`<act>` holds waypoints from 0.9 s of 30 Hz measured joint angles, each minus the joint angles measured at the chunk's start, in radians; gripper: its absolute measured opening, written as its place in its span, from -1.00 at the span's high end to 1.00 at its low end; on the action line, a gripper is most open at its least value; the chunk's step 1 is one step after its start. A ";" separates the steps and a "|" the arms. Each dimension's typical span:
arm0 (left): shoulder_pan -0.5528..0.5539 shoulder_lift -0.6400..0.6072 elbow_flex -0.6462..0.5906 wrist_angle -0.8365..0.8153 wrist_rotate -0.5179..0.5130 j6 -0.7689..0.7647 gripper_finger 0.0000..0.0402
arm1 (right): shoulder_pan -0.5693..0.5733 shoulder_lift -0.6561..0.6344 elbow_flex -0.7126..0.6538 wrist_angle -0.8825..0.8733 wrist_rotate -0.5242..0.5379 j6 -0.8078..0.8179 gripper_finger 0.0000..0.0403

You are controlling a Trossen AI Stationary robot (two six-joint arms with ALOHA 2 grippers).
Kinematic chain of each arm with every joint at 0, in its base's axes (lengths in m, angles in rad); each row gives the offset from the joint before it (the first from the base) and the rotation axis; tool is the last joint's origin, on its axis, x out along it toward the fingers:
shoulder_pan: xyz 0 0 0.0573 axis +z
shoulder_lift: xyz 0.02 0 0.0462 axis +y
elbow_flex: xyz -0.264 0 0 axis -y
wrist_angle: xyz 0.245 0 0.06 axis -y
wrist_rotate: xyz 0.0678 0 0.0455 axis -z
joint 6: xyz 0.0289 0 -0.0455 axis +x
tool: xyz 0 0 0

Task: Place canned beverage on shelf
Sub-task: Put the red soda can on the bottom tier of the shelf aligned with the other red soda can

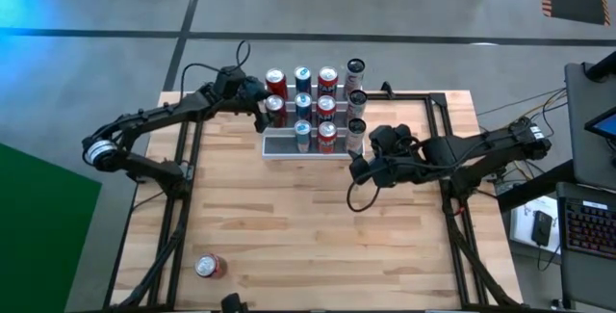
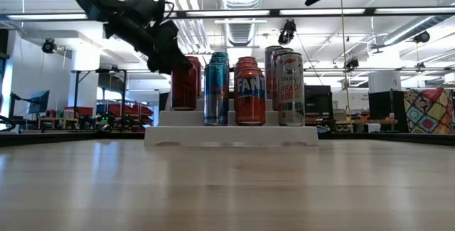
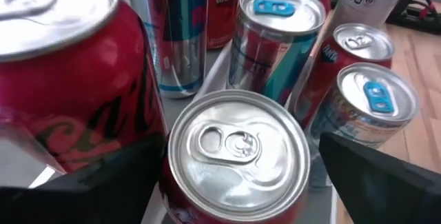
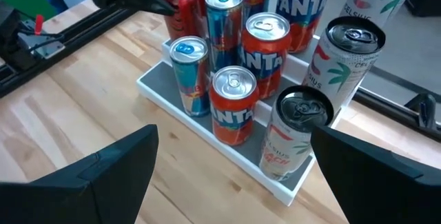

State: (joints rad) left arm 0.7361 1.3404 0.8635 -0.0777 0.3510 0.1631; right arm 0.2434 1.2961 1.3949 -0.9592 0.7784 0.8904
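The shelf (image 1: 289, 154) stands at the table's far middle, a white stepped rack with grey treads, carrying several upright cans. A red can with a silver top (image 3: 238, 151) stands on the middle step at the shelf's left end. My left gripper (image 1: 264, 107) is open around it from the left, one finger (image 3: 103, 182) on each side, with a gap showing at the other finger (image 3: 379, 176). My right gripper (image 4: 234, 176) hangs open and holds nothing, above the table by the shelf's near right corner (image 4: 289, 189). Another red can (image 1: 207, 266) stands upright near the table's near left corner.
Blue cans (image 4: 189, 72), orange Fanta cans (image 4: 234, 103) and tall white cans (image 4: 293, 134) fill the other columns of the shelf. Bare wood lies between the shelf and the near edge. Black frame rails (image 1: 183, 159) run along both table sides.
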 joint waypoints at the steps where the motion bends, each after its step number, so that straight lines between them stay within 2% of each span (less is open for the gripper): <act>1: 0.000 -0.009 0.000 -0.006 0.000 -0.005 -0.85 | 0.000 0.000 0.000 0.000 0.000 0.000 -0.84; 10: 0.002 -0.129 0.000 -0.065 -0.027 -0.015 -0.86 | -0.007 0.000 0.000 0.000 0.000 -0.019 -0.84; 18: -0.012 -0.273 -0.006 -0.211 -0.028 -0.042 -0.86 | -0.012 -0.002 0.000 0.001 -0.039 -0.035 -0.84; 22: -0.055 -0.350 -0.014 -0.303 -0.027 -0.069 -0.86 | -0.011 -0.005 0.000 0.040 -0.090 -0.062 -0.84; 27: -0.162 -0.452 -0.072 -0.348 -0.027 -0.185 -0.86 | -0.013 -0.005 -0.026 0.214 -0.273 -0.218 -0.84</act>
State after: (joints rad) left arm 0.5740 0.8882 0.7917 -0.4255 0.3241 -0.0216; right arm 0.2302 1.2911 1.3688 -0.7452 0.5057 0.6728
